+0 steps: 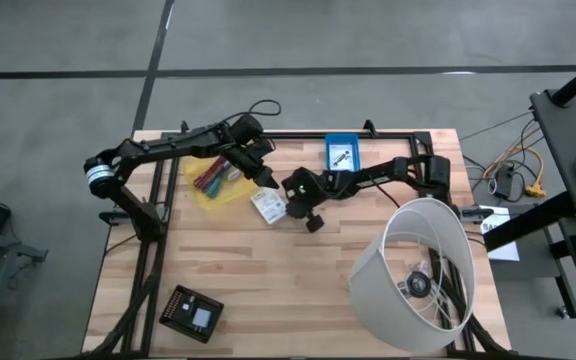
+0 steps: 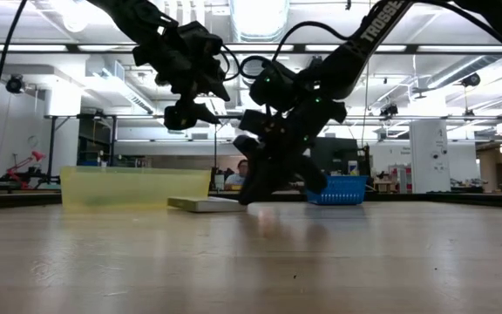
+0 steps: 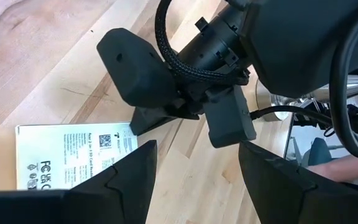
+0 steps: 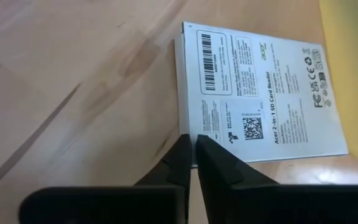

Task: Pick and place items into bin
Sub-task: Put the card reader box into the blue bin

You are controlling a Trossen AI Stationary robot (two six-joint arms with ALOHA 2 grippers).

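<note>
A white printed packet [image 4: 260, 93] lies flat on the wooden table beside the yellow bin [image 1: 218, 185], which holds teal and magenta slim tools [image 1: 211, 178]. My right gripper [image 4: 193, 146] comes in from the table's right, slanting down; its fingers are shut, with the tips at the packet's long edge. My left gripper [image 3: 194, 180] hangs open above the packet [image 3: 73, 155] and the right gripper's wrist, holding nothing. In the low view the packet [image 2: 206, 204] rests flat with the right gripper [image 2: 251, 196] down at its end. My right gripper has its shut fingertips at the packet's long edge [image 4: 186, 127], near a corner, slanting down from the table's right. Whether they touch the edge or have any of it between them, I cannot tell. The packet lies flat on the table.
A blue bin [image 1: 343, 152] stands at the far edge behind the right arm. A big white lampshade [image 1: 418, 270] lies at the near right. A flat black square device [image 1: 193, 312] sits at the near left. Bare wood lies in the near middle.
</note>
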